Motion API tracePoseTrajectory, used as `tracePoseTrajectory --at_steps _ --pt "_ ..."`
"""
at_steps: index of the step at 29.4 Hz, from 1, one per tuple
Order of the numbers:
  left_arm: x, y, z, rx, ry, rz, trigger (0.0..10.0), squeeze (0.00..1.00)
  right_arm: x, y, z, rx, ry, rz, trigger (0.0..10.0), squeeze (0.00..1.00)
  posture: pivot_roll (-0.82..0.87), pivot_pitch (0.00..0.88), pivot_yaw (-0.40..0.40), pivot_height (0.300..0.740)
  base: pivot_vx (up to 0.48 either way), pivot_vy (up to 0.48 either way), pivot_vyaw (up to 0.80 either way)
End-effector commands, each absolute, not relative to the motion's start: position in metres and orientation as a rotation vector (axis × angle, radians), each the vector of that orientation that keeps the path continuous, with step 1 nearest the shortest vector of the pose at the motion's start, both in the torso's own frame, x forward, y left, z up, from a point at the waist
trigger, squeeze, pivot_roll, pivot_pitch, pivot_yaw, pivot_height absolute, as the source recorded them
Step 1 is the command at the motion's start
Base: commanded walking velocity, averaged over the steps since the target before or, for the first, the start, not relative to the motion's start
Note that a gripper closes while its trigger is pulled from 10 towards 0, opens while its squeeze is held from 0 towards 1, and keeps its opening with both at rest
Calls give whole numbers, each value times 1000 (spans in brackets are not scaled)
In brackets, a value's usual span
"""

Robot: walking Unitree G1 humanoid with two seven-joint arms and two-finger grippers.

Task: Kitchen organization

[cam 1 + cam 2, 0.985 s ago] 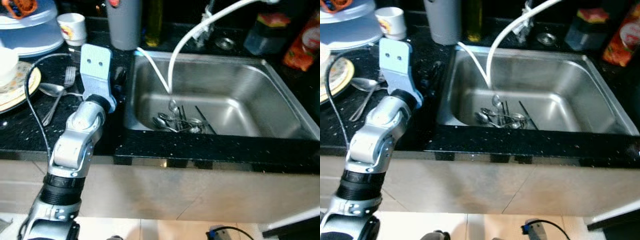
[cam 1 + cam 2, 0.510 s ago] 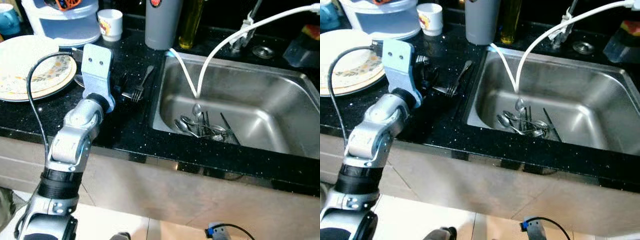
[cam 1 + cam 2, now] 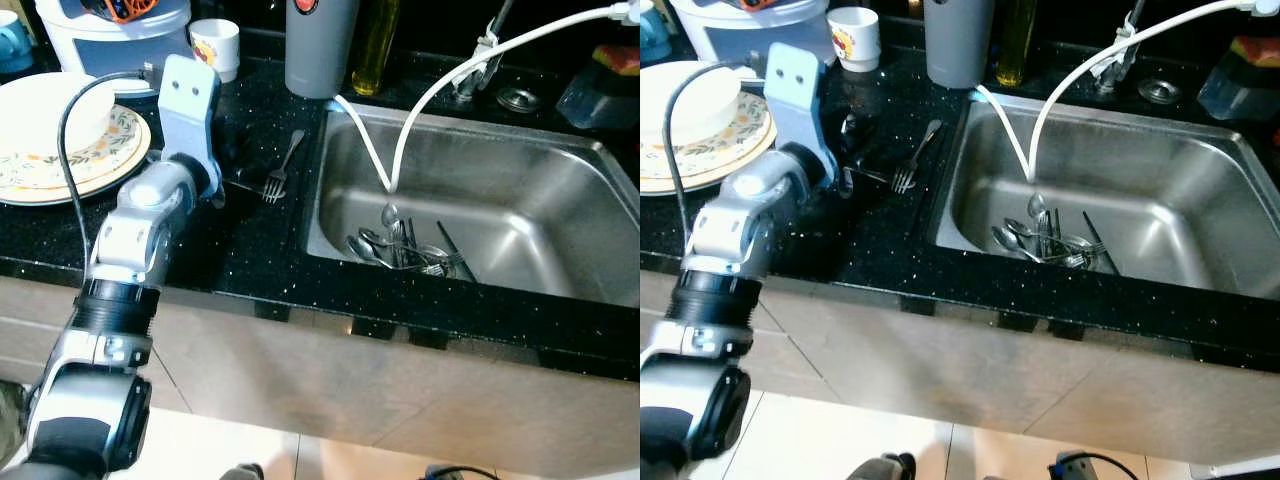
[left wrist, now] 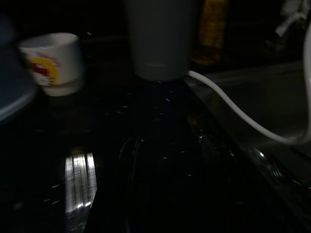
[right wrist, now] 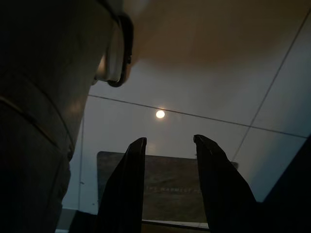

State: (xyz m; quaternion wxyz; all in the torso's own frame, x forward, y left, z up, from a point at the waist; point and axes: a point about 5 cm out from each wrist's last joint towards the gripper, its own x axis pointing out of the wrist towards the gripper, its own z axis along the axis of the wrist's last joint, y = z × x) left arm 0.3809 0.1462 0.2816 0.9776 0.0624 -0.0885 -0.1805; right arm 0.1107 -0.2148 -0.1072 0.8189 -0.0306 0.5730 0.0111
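Left gripper (image 3: 232, 160) reaching over black counter (image 3: 240, 250) near fork (image 3: 280, 168), finger spread indiscernible, right gripper (image 5: 167, 184) hanging idle, fingers apart, holding nothing, steel sink (image 3: 520, 215) alongside.

The head views are bright and fairly sharp, with glare on the steel sink (image 3: 520, 215) at right and the plates (image 3: 45, 130) washed out at upper left. The left wrist view is very dark and murky. The right wrist view is dim, with a small round light (image 5: 160, 114) at centre.

text: none legible | white cup (image 4: 50, 63): red-yellow print, unreadable | floor mat (image 5: 170, 187): faint lettering, unreadable
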Motion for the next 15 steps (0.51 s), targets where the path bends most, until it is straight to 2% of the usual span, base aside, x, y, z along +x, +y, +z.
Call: tracePoseTrajectory --at_steps 1,7,15 --pt "386 143 290 157 -193 -391 10000 0 99 -220 -109 -56 1249 -7 10000 0 54 172 -36 740 0 0 0" --pt "394 128 295 133 -173 -464 10000 0 92 -220 -111 -49 1263 -17 10000 0 32 194 -29 740 0 0 0" --pt "404 123 291 123 -105 -483 10000 0 90 -222 -111 -48 1264 -25 10000 0 23 206 -28 740 0 0 0"
